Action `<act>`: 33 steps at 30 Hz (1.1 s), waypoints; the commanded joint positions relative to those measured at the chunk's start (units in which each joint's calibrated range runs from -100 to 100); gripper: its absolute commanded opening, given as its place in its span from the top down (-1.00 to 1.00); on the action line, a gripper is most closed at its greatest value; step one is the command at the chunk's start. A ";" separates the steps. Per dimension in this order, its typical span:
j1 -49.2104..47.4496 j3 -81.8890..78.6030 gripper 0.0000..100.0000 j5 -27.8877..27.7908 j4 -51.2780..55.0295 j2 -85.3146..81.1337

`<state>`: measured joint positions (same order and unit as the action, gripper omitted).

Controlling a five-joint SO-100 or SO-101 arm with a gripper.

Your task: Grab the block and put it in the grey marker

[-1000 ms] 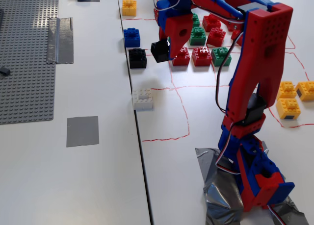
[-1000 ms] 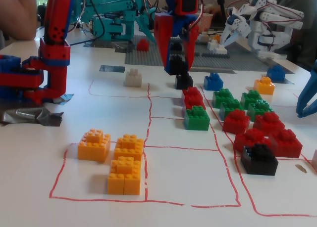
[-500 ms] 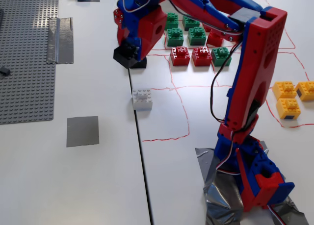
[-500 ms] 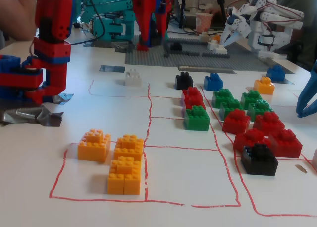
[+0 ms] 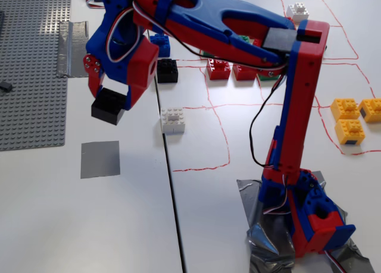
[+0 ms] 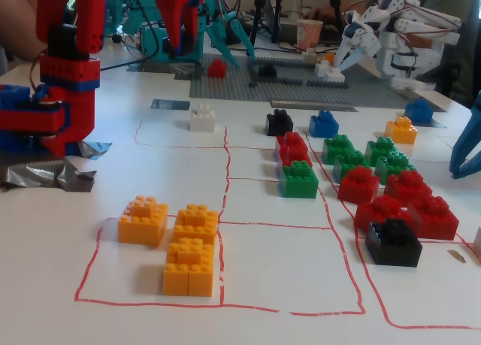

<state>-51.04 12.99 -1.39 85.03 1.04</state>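
In a fixed view, my red and blue gripper (image 5: 111,99) is shut on the black studded block (image 5: 108,109) and holds it in the air. The block hangs just above and beyond the grey marker (image 5: 100,159), a flat grey square patch on the white table. The block does not touch the marker. In another fixed view the marker (image 6: 170,104) shows as a thin dark patch at the far left, with my red gripper (image 6: 177,29) above it; the held block is hard to make out there.
A second black brick (image 5: 167,71) and a white-grey brick (image 5: 172,121) lie right of the gripper. A large grey baseplate (image 5: 30,77) and a wrinkled tape strip (image 5: 72,47) are at the left. Red bricks (image 5: 218,69), yellow bricks (image 5: 349,130) and the arm's base (image 5: 309,219) are at the right.
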 commanded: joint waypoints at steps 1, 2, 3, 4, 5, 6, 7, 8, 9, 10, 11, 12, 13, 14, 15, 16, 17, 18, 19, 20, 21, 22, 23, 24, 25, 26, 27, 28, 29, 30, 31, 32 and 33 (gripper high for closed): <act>-1.56 0.00 1.00 -0.29 -1.83 -6.08; -1.95 -0.91 1.00 -0.15 -2.48 -6.16; -2.24 -1.82 1.00 -0.15 -3.13 -6.16; -2.54 -2.82 1.00 -0.10 -3.86 -6.08; -2.64 -4.00 1.00 -0.05 -4.83 -6.08; -2.83 -5.18 1.00 0.00 -5.80 -6.08; -3.03 -6.27 1.00 0.05 -6.61 -5.99; -3.03 -7.45 1.00 0.05 -7.51 -5.99; -3.03 -8.63 1.00 0.05 -8.48 -5.99; -3.03 -9.72 1.00 0.05 -9.37 -5.91; -3.03 -10.81 1.00 0.05 -10.18 -5.83; -3.03 -11.81 1.00 0.05 -11.00 -5.66; -2.93 -12.72 1.00 0.10 -11.81 -5.42; -2.93 -13.44 1.00 0.15 -12.54 -5.17; -2.83 -13.90 1.00 0.24 -13.11 -4.92; -2.83 -14.17 1.00 0.39 -13.67 -4.51; -2.83 -14.26 1.00 0.49 -14.24 -3.93; -2.74 -14.26 1.00 0.63 -14.81 -3.27; -2.64 -14.26 1.00 0.73 -15.30 -2.53; -2.64 -14.26 1.00 0.78 -15.70 -1.87; -2.54 -14.26 1.00 0.88 -16.19 -1.13; -2.54 -14.17 1.00 1.03 -16.59 -0.47; -2.44 -14.17 1.00 1.17 -17.08 0.11; -2.44 -14.08 1.00 1.27 -17.49 0.85; -2.34 -13.99 1.00 1.51 -17.81 1.60; -2.24 -13.99 1.00 1.71 -18.14 2.34; -2.15 -13.90 1.00 1.86 -18.46 3.08; -2.15 -13.81 1.00 2.10 -18.70 3.83; -2.05 -13.44 1.00 2.30 -18.87 4.65; -2.05 -13.08 1.00 2.44 -18.95 5.48; -1.95 -12.53 1.00 2.64 -18.95 6.30; -1.95 -11.90 1.00 2.88 -18.95 7.04; -1.85 -11.26 1.00 3.08 -18.95 7.79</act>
<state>-53.24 -3.27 1.05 66.91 10.47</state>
